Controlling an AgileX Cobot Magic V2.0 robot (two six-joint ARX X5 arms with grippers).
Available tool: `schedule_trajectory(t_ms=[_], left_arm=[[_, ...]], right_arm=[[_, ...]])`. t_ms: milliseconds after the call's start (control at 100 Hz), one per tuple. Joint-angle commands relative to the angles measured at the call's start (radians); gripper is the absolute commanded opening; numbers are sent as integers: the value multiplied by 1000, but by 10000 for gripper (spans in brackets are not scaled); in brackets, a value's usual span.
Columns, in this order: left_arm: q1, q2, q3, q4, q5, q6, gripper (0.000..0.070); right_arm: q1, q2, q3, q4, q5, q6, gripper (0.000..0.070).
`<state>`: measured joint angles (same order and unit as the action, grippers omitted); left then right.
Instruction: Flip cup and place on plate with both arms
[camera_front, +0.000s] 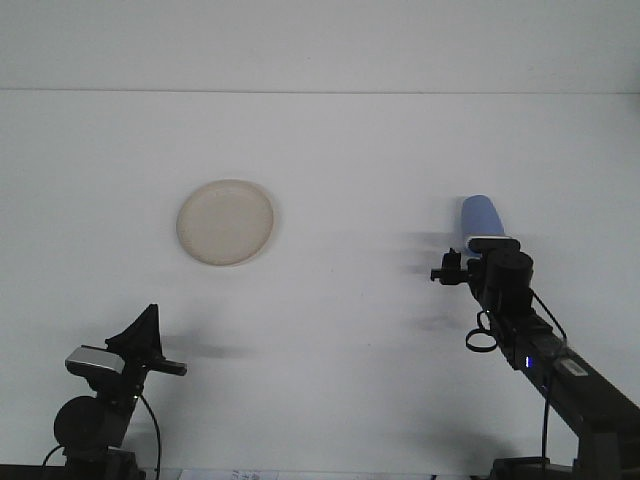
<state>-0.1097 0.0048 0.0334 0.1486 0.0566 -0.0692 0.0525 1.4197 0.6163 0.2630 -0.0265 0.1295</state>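
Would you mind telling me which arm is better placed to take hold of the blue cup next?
The right. The right gripper is at the near end of the blue cup, while the left gripper sits at the near left, below the plate and far from the cup.

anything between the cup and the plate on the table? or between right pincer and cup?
Nothing visible. The table is bare between the blue cup and the cream plate. The right pincer sits at the cup's near end, its wrist covering that end, with nothing between them. The left pincer is low, off that path.
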Motion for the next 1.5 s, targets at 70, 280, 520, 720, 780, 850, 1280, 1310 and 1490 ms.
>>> schedule_trajectory(t_ms=[70, 280, 520, 720, 780, 850, 1280, 1310, 1490], left_arm=[[0, -1, -19, 10, 4, -3, 12], [0, -1, -19, 10, 4, -3, 12], [0, -1, -19, 10, 4, -3, 12], [0, -1, -19, 10, 4, -3, 12], [0, -1, -19, 10, 4, -3, 12], [0, -1, -19, 10, 4, -3, 12], [0, -1, -19, 10, 4, -3, 12], [0, -1, -19, 10, 4, -3, 12], [0, -1, -19, 10, 4, -3, 12]], right_arm=[[3, 92, 2, 153, 0, 13, 413], [-10, 203, 11, 297, 0, 13, 335], [-42, 272, 34, 348, -48, 3, 0], [-41, 233, 34, 352, -99, 3, 3], [-25, 188, 34, 306, -101, -2, 3], [1, 114, 38, 220, -100, -2, 3], [281, -220, 624, -1086, -142, -132, 3], [305, -211, 671, -1152, -142, -150, 3], [464, -151, 829, -1349, -133, -175, 3]])
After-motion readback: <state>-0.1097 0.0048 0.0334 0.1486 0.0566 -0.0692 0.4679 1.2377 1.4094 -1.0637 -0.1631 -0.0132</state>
